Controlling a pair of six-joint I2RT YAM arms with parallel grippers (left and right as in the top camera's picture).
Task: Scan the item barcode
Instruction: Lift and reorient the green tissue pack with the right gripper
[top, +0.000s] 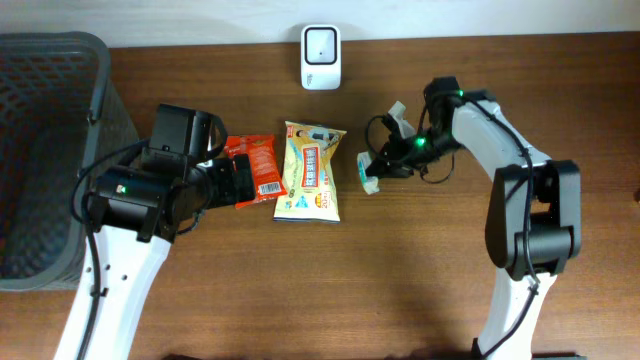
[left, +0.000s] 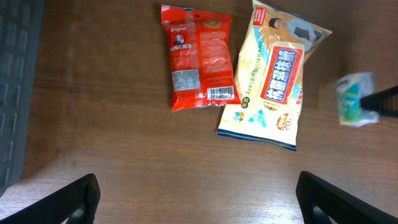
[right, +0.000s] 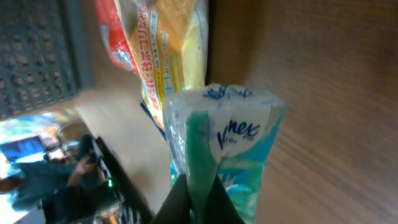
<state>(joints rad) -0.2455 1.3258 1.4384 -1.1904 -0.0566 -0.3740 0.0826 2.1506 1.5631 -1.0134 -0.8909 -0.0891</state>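
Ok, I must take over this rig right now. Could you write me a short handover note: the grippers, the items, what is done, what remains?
Left gripper: open, empty, above the table near the red snack packet.
Right gripper: shut on the Kleenex tissue pack.
Items: the red snack packet and the yellow snack bag lie side by side mid-table; the scanner stands at the far edge; the basket is at the left.
Done: tissue pack gripped.
Left: carry the pack to the scanner and show its barcode; it is not there yet.

Left arm (top: 110, 290), right arm (top: 492, 125): white links, black joint housings, loose black cables, green lights.
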